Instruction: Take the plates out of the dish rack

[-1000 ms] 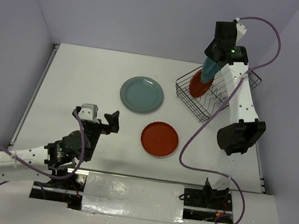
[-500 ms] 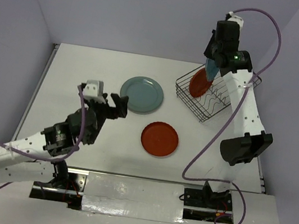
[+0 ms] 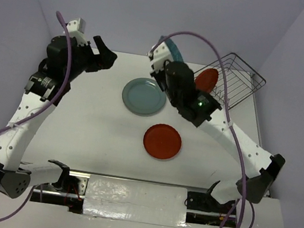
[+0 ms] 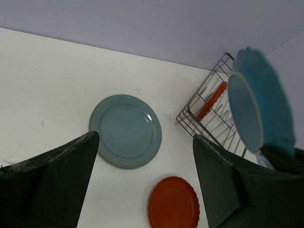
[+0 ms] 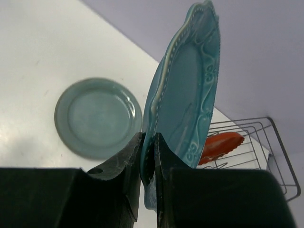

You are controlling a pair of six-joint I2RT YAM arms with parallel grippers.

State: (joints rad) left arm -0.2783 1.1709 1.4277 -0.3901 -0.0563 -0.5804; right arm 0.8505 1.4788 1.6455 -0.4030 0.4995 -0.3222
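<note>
With the right tool (image 5: 148,142), pinches the lower rim of a darker teal ceramic plate with a scalloped, embossed rim (image 5: 190,95), jaws closed tight on it. Holds it on edge, nearly upright, in the air over the far middle of the white worktop (image 3: 82,114). Holds the left tool (image 4: 146,137) wide open, nothing between its fingers, raised over the far left of the worktop and well apart from every plate.

Flat on the worktop, a little nearer and left of the lifted plate: a smooth round pale grey-green plate (image 3: 144,96). Nearer again, apart from it: a round red-orange plate (image 3: 162,141), also flat. At the far right: a rectangular dark metal wire dish rack (image 3: 242,76), with a second red-orange plate (image 3: 207,78) on edge at its left end. Across the rack's near left corner in the top view: the right arm, hiding that part.

From above, only a sliver of teal behind the right wrist. From the right wrist, the pinch itself and the embossed face (though not the flat red-orange plate). From the left wrist, the teal plate's smoother face and the rack's upright tines.
</note>
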